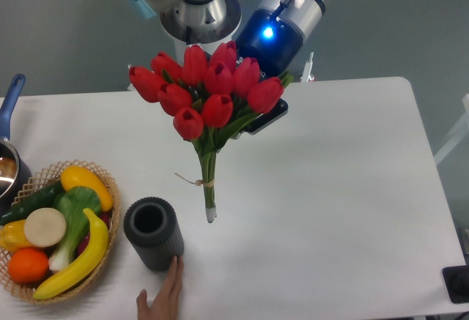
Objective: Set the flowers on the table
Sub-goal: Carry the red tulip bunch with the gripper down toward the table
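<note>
White and smooth, the table [344, 188] fills most of the view from above, with a grey floor beyond it. Over its middle, the flowers [207, 93] hang in the air: about 10 red tulips bunched at the top, green leaves under them, and slim green stems tied with thin twine, their cut ends pointing down and well above the tabletop. The gripper [258, 118] sits behind the blooms, and appears clamped on the bunch near the leaves, though the petals hide its fingers. The bunch looks light, soft and easily crushed, so the tied stems seem the safest place to hold it. At the left edge stand a wicker basket [55, 236] of vegetables, a dark ribbed cylinder [154, 233] and a person's hand [163, 298].
</note>
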`<control>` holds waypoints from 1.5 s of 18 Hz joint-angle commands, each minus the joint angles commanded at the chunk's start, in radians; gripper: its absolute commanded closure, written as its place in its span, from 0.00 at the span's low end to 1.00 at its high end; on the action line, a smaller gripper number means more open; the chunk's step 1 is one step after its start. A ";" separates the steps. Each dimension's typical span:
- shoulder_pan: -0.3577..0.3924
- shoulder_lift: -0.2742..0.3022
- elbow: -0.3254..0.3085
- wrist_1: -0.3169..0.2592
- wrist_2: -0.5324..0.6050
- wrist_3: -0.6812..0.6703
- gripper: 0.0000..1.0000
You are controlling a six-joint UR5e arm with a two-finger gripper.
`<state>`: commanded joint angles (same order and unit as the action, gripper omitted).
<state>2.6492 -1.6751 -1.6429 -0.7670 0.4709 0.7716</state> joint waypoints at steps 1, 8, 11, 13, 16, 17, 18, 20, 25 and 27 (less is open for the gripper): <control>-0.002 0.002 -0.008 0.002 0.000 0.002 0.58; 0.012 0.009 -0.011 0.000 0.027 0.005 0.58; 0.011 0.015 -0.006 0.000 0.116 0.018 0.58; 0.011 0.015 -0.003 0.000 0.133 0.021 0.58; 0.009 0.015 -0.003 0.000 0.178 0.041 0.58; 0.008 0.015 -0.005 -0.002 0.228 0.051 0.58; 0.008 0.017 -0.009 0.000 0.276 0.060 0.58; 0.006 0.017 -0.014 -0.002 0.351 0.077 0.57; 0.002 0.012 -0.040 -0.009 0.530 0.152 0.57; -0.002 0.017 -0.083 -0.011 0.638 0.230 0.57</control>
<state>2.6477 -1.6583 -1.7255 -0.7777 1.1085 1.0013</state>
